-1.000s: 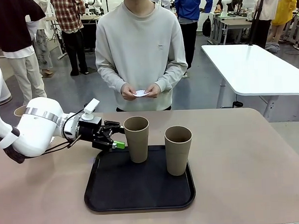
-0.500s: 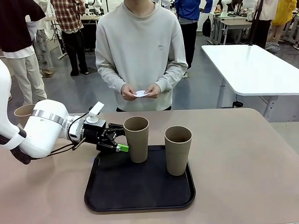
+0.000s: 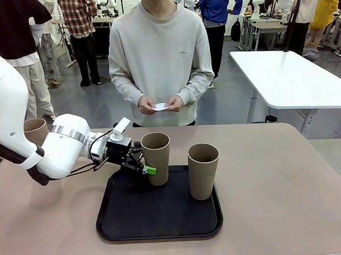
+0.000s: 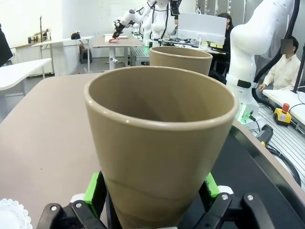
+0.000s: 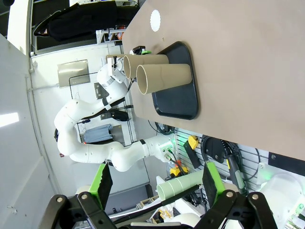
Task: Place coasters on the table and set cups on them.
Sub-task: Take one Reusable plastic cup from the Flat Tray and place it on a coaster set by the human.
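Barely started tbh. One coaster sits bare on the table behind the tray. Two cups are on the tray; left gripper is spread around the left-hand one, not squeezing yet. Right gripper hangs wide, empty. The person's hands hold white paper.

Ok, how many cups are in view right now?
3 cups. One on the black tray between the left gripper's open jaws, a second right of it on the tray, a third at the table's left edge, partly behind the left arm.

left arm reaches inward — left hand spread wide, right hand likewise.
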Available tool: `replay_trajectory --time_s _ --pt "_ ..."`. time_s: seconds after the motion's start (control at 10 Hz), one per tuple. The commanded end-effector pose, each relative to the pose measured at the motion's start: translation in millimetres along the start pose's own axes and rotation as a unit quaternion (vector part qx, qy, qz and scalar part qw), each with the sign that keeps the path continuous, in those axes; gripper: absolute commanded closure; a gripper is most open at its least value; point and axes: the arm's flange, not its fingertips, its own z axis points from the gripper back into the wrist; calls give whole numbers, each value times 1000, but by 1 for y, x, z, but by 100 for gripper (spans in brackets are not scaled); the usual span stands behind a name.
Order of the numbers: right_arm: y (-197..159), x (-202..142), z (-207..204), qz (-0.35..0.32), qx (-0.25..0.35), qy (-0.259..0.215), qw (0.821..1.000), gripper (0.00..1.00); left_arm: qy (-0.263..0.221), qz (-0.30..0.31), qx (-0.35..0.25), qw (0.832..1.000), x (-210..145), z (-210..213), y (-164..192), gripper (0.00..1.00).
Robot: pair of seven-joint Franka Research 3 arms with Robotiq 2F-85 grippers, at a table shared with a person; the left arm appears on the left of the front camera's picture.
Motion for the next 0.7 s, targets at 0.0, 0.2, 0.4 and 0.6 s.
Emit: replay_trajectory --time_s 0.0,0.2,0.4,0.6 --pt "0 2 0 10 10 -2 1000 0 13 -21 -23 999 -4 -15 2 0" --pt "0 2 0 10 10 -2 1000 0 13 -39 -36 999 -3 -20 -3 0" --pt "0 2 0 10 10 -2 1000 0 16 -40 -50 998 -1 -18 -5 60" --pt "0 2 0 10 10 -2 1000 0 24 -45 -47 998 3 -19 -10 64"
